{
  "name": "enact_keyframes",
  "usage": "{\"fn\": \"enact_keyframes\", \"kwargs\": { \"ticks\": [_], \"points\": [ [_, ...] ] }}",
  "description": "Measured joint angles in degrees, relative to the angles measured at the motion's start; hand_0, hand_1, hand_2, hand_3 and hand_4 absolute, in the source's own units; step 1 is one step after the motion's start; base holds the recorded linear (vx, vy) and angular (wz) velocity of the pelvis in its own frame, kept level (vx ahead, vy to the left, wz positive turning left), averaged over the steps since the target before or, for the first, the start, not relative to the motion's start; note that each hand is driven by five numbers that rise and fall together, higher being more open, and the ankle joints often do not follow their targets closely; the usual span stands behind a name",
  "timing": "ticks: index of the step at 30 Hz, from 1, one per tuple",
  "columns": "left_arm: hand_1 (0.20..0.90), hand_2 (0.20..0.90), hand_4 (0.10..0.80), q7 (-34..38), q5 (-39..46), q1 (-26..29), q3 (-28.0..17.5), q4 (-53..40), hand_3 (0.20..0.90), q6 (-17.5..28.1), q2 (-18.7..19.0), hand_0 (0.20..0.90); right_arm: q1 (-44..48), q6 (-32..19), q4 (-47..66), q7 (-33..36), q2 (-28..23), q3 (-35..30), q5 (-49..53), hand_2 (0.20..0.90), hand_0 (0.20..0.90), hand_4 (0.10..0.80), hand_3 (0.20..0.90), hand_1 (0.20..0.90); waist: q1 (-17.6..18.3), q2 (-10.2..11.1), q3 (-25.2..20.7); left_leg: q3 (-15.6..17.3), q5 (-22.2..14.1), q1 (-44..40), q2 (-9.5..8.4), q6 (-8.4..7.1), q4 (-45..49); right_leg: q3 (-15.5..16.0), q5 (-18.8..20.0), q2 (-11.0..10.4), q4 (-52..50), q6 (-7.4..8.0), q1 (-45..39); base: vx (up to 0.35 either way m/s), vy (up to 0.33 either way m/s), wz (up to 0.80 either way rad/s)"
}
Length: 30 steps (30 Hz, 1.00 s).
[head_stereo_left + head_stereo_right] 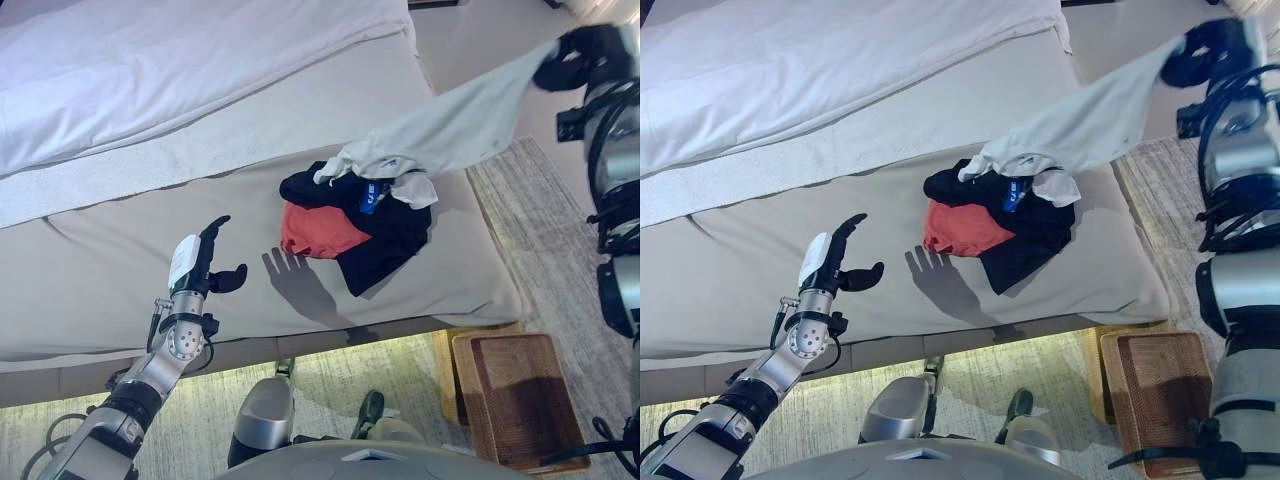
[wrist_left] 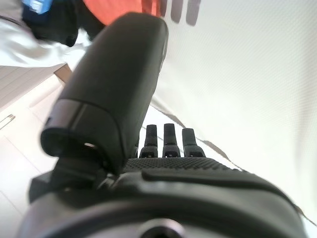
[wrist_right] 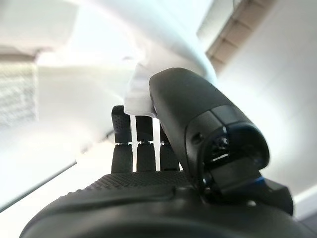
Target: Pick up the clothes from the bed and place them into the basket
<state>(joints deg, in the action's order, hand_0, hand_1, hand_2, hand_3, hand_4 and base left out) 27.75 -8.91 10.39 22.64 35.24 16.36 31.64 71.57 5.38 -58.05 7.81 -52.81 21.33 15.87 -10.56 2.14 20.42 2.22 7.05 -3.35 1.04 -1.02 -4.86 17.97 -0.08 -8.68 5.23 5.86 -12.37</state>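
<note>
**White garment lifted, the pile waits on the bed**

My right robot hand is raised beyond the bed's far corner, thumb and fingers pinched on one end of a long white cloth garment. It stretches taut from my grip down to the heap, where its lower end drapes onto the other clothes. My left robot hand hovers over the beige bed with fingers straight and spread, holding nothing.

The remaining black garment and the orange-red garment lie crumpled together near the bed's edge. The brown woven basket stands on the floor beside the bed, below my right arm.

I judge this cloth light, limp and likely to snag on the pile; a bunched fold gives a surer hold than a flat edge.

The eye views show the garment's whole span and the basket. My right wrist view shows only the pinch: white cloth caught between thumb and fingers
</note>
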Motion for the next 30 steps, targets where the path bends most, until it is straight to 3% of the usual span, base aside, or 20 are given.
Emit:
{"fn": "enact_keyframes", "kwargs": {
  "ticks": [16,27,30],
  "points": [
    [0.9,0.9,0.8,0.02,-0.03,0.2,0.04,2.79,0.9,0.24,-1.58,0.9,9.59,0.95,-2.78,2.14,-5.05,4.49,5.52,0.3,0.3,0.1,0.2,0.3,2.78,0.92,-0.63,2.47,-0.01,-0.29,0.24,0.01,-0.13,-2.34,0.54,-0.09,0.0,-0.02,1.18,0.013,0.004,-0.07],
    [0.9,0.9,0.8,0.02,-0.03,0.86,0.05,2.78,0.9,0.24,-1.67,0.9,11.95,1.07,-2.21,3.43,-11.15,6.49,7.25,0.3,0.3,0.1,0.2,0.3,7.63,0.99,-0.67,6.7,-0.04,-0.7,1.19,0.03,-0.18,-6.98,1.8,0.4,0.01,-0.12,3.36,0.02,0.016,-0.22],
    [0.9,0.9,0.8,-0.42,-0.04,0.99,0.04,2.79,0.9,0.23,-1.57,0.9,11.45,1.81,-0.81,3.55,-12.01,5.78,7.25,0.3,0.3,0.1,0.2,0.3,8.89,1.0,-0.67,9.29,-0.08,-0.92,1.74,0.06,-0.18,-9.77,2.86,0.73,0.0,-0.11,4.84,0.026,-0.002,-0.43]
  ]
}}
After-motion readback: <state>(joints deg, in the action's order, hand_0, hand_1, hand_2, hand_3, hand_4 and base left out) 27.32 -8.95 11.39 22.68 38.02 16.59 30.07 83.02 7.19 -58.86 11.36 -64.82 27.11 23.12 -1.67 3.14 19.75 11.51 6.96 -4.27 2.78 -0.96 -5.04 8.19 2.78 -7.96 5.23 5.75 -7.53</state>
